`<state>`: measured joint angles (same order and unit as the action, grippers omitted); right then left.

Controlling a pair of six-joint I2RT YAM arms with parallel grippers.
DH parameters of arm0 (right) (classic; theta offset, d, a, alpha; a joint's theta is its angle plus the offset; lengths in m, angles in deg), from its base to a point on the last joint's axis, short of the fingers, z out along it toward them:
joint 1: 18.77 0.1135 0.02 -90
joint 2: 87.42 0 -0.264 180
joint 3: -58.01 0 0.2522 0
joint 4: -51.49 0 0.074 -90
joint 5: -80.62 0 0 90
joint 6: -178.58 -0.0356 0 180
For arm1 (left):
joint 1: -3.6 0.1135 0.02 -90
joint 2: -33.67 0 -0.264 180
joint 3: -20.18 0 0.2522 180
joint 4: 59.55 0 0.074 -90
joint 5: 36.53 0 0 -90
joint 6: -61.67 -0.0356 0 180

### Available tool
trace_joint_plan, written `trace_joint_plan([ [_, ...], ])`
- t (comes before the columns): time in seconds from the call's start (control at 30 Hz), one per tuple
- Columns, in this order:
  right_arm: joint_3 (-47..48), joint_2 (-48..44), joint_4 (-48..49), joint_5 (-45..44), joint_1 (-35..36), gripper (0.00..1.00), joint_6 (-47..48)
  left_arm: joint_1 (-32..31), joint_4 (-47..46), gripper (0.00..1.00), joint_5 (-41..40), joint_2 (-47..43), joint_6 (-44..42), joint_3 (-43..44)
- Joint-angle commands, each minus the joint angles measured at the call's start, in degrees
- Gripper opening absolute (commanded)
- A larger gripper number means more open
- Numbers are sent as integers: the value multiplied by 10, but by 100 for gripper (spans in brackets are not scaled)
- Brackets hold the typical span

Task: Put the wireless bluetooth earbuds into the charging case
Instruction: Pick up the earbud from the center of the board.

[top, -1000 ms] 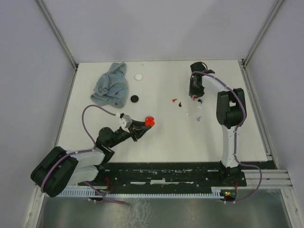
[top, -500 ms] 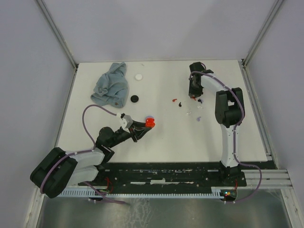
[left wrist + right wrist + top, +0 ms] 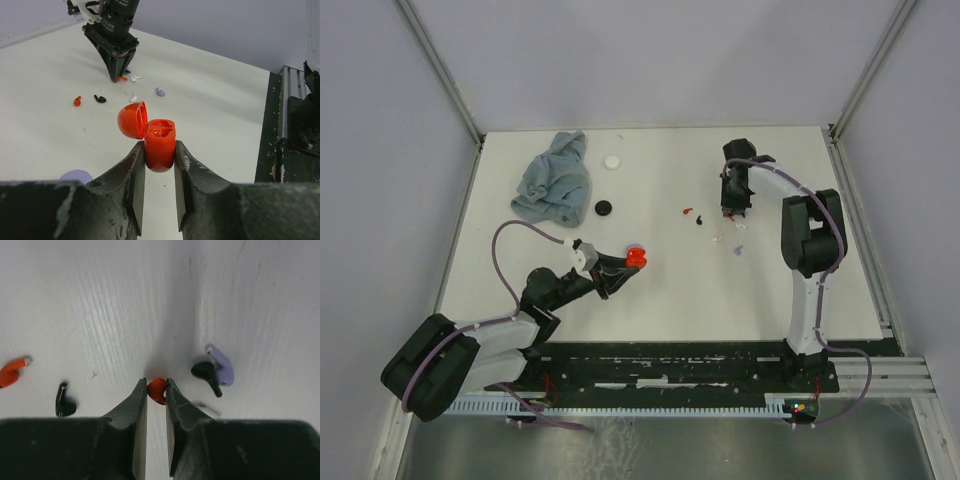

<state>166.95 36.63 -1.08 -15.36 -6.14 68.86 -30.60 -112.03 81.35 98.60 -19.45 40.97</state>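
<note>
My left gripper is shut on an open red charging case, lid flipped left; it shows in the top view near the table's middle. My right gripper is shut on a red earbud at the table surface; in the top view the gripper stands at the back right. Beside it lie a black earbud on a lavender earbud, another black earbud and another red earbud. A white earbud lies near the right fingers.
A crumpled blue-grey cloth lies at the back left. A white disc and a black disc lie beside it. A lavender disc sits by the red case. Grey walls enclose the white table.
My right gripper has shifted slightly at the earbud cluster. My left gripper holds the red case still.
</note>
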Motion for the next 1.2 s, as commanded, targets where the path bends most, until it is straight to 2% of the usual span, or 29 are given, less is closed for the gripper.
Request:
trace_joint_plan([
  [0.0,-53,-102,46,27,5,13,-25,0,-41,3,9,-13,-36,22],
  [0.33,-174,-284,112,40,49,12,-83,-3,-103,3,-5,9,-59,34],
  [0.77,-282,-496,190,14,164,11,-167,-21,-154,3,-7,54,-88,84],
  [0.93,-329,-559,254,47,190,11,-198,-25,-187,3,-10,69,-95,87],
  [1.17,-385,-610,364,99,232,11,-245,-39,-180,3,-28,65,-117,98],
])
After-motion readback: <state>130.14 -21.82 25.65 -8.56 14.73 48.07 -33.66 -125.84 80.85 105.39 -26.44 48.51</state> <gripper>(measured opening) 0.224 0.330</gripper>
